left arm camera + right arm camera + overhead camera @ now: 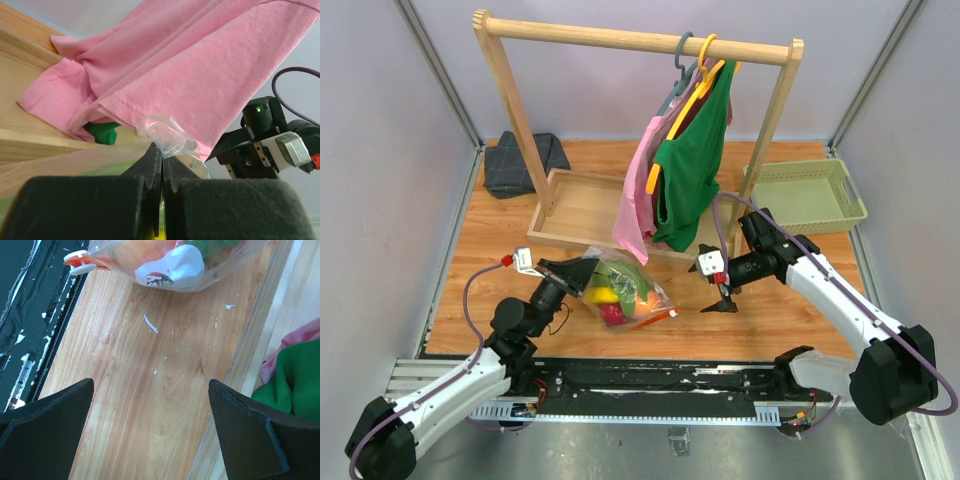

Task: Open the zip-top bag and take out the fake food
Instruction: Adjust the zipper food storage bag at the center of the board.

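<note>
While my left gripper (161, 156) pinches a fold of the large clear crinkly zip-top bag (638, 290), fingers pressed together on the plastic, the bag hangs above the wooden table (770, 320) just in front of the shallow wooden tray (582, 205); the fake food (610, 297) (yellow, red and green pieces) is inside it; my right gripper (151, 385) hovers beside the bag's white slider (77, 259), fingers wide apart.
</note>
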`<state>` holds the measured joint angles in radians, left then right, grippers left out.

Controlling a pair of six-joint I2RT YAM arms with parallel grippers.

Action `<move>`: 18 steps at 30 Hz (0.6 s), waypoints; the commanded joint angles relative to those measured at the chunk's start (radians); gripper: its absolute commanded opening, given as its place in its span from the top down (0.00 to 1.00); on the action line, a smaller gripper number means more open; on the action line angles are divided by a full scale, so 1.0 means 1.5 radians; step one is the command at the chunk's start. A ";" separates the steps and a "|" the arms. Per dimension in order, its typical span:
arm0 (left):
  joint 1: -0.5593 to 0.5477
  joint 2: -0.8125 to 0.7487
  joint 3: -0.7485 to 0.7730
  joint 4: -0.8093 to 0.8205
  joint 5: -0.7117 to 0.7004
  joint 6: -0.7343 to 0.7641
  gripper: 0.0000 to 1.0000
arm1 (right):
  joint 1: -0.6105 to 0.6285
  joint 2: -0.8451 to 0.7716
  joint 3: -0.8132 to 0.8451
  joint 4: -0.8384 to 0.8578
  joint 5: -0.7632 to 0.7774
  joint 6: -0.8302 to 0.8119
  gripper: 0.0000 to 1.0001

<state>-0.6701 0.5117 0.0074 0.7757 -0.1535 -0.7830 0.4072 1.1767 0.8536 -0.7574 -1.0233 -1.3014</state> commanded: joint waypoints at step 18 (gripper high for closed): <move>0.052 0.037 -0.132 0.035 0.004 -0.060 1.00 | 0.016 0.014 -0.014 0.073 -0.053 0.087 0.01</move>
<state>-0.6086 0.5621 0.0074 0.7837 -0.1371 -0.8570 0.4171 1.1984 0.8532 -0.7216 -1.0813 -1.2510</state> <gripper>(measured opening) 0.010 0.992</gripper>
